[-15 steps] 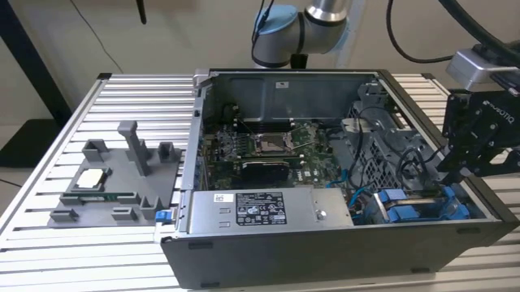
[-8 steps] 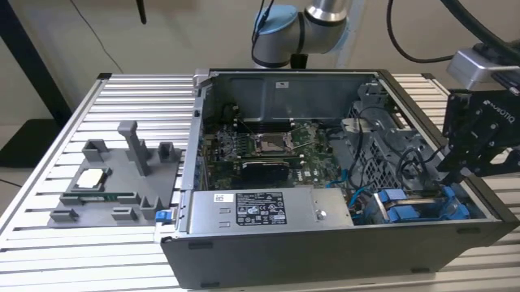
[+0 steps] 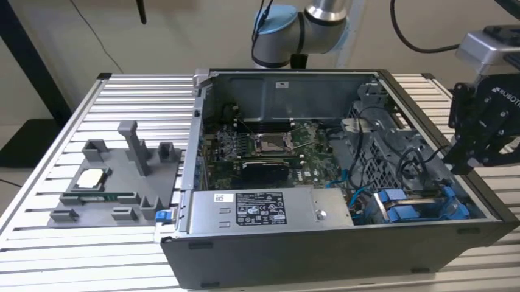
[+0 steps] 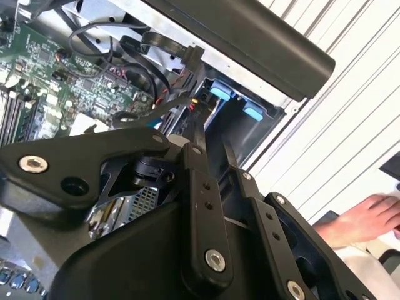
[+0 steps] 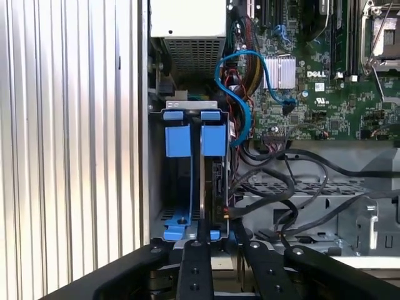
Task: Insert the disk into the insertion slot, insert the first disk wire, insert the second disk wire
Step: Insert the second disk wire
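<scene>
Open computer case [image 3: 325, 243] lying on a slatted table [image 3: 49, 255], with a silver power-supply box [image 3: 260, 210] along the near wall and the motherboard [image 3: 268, 146] behind it. The insertion slot [image 5: 187, 111], a blue-edged bay, sits in the corner at the exterior view's right. The disk [image 5: 217, 184] appears to stand edge-on inside this bay, its blue carrier tabs [image 5: 214, 140] uppermost. A blue cable [image 5: 234, 94] and black cables [image 5: 294, 187] lie loose just beside it.

Handling, as a judgement: the disk is rigid, dense for its size and smooth-faced, and it is sensitive to knocks. It is best taken by the plastic carrier edges, never by the connector end.

The arm [image 3: 313, 18] reaches over from behind the case. The gripper [image 5: 222, 240] hangs above the bay, pointing down into it. It is partly open, with nothing held between its fingers.
</scene>
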Motion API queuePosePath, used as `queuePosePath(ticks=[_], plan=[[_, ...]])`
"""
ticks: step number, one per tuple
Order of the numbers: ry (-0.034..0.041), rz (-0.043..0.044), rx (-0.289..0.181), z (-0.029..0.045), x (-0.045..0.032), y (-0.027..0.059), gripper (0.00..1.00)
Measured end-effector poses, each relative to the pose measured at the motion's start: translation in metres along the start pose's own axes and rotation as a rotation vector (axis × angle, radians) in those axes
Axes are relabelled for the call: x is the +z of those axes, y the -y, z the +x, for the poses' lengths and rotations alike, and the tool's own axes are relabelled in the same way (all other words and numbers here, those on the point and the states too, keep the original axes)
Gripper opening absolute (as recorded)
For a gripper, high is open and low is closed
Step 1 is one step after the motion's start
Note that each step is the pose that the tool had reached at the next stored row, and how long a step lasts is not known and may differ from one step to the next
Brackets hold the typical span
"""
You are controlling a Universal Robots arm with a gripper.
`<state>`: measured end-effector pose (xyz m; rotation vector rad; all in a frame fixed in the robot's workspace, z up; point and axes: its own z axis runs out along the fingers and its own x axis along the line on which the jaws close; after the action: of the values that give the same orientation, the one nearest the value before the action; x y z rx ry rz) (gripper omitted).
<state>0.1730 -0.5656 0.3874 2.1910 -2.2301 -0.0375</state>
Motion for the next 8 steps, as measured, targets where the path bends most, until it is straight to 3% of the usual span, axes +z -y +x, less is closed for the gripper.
queuePosePath(ticks=[8], plan=[[-0.0002,-0.0022,0.0,-0.0094,-0.0004,0.0124,0.27]])
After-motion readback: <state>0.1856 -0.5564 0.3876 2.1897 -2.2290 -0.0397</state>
